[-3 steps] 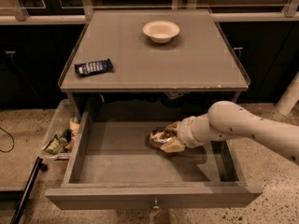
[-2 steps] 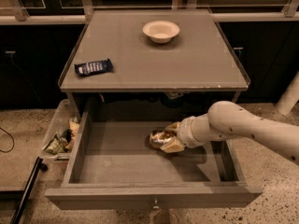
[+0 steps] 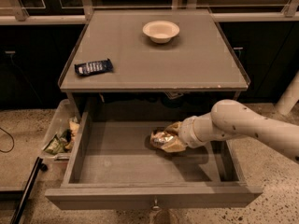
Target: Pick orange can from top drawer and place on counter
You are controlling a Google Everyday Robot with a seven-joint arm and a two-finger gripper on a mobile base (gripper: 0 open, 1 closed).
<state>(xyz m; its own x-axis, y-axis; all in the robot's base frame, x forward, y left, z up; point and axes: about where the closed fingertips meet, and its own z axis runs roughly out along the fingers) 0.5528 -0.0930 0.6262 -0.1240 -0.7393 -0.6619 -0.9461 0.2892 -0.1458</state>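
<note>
- Top drawer [image 3: 117, 168] standing open under the bench [image 3: 196, 64]; knob [image 3: 155, 202] at the centre of the front panel.
- Contents of the drawer: orange can [image 3: 158, 138], lying on the flat bottom, right of centre and toward the back.
- Gripper [image 3: 167, 140] down inside the drawer, right against the can on its right side; closed on it.
- Arm [image 3: 233, 122] entering from the right, crossing above the drawer's right wall.
- On the bench: bowl [image 3: 160, 31], upright, near the back edge; dark blue snack-bar wrapper [image 3: 93, 67], flat, near the left edge. Well apart from each other.
- Clear bin [image 3: 57, 125] on the floor just beside the drawer's left wall, holding crumpled packets.
- Bench front edge overhanging the back of the drawer, just behind the can.
- Open room: left half and front strip of the drawer bottom; front and right of the bench.
</note>
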